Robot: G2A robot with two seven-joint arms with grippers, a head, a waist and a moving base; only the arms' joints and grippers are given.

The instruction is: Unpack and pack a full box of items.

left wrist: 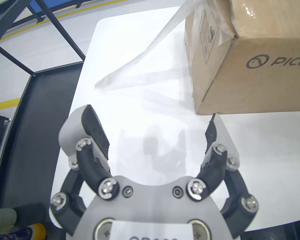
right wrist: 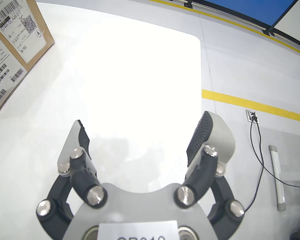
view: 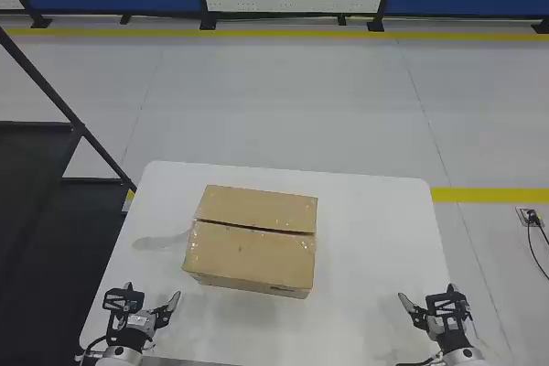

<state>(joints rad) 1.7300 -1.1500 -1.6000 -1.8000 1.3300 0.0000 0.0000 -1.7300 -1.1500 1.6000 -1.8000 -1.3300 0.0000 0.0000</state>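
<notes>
Simply one box (view: 252, 240); two spread hands (view: 145, 302) (view: 435, 304).

Matt brown cardboard box (view: 252, 240), glossy clear tape (left wrist: 248, 11) on its top; translucent plastic film (left wrist: 145, 53) beside the box; smooth, glossy white desk (view: 375, 247).

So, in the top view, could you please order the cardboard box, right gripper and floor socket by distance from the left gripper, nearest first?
1. cardboard box, mid-table.
2. right gripper, at the opposite near corner.
3. floor socket, off the table, far right.
</notes>
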